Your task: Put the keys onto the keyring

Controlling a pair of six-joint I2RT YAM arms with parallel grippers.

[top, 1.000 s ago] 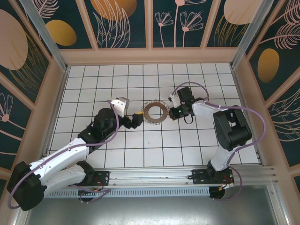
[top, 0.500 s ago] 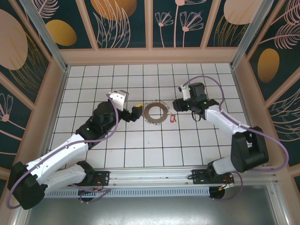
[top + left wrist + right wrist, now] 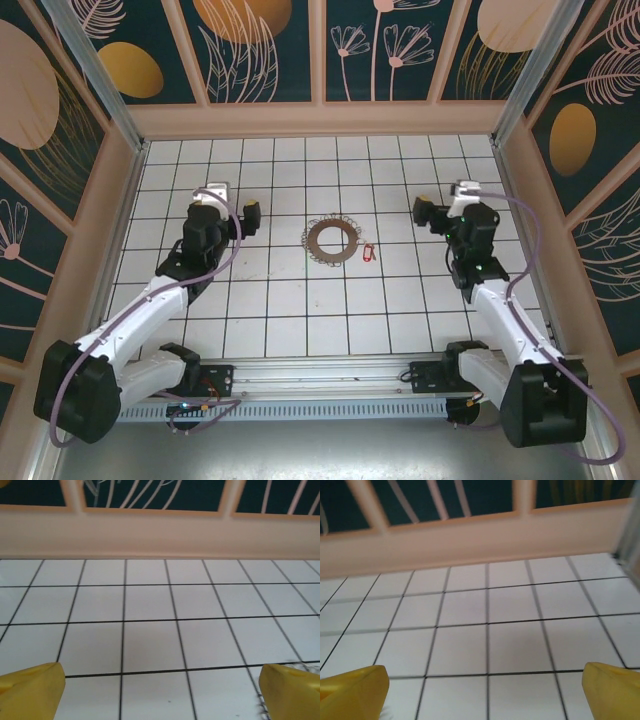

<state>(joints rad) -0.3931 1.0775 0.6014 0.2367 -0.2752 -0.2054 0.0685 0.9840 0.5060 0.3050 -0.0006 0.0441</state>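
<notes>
The keyring [image 3: 331, 241], a flat brownish ring with a fringed rim, lies on the white tiled floor [image 3: 300, 320] at the middle. The key [image 3: 367, 253], tiny and silver with a red tag, lies just right of the ring, close to its rim; I cannot tell if they touch. My left gripper [image 3: 250, 216] hovers about three tiles left of the ring, open and empty. My right gripper [image 3: 426, 212] is two tiles right of the key, also open. In the left wrist view the yellow fingertips [image 3: 31, 692] stand wide apart over bare tiles; the right wrist's fingertips [image 3: 353, 692] do too.
A peach wooden wall [image 3: 320, 120] closes the back of the floor, with side walls [image 3: 100, 230] left and right. An aluminium rail [image 3: 330, 385] carrying both arm bases runs along the near edge.
Both arms have pulled back from the ring, the left one leftward and the right one rightward. The key, out of sight a second ago, now lies loose beside the ring.
</notes>
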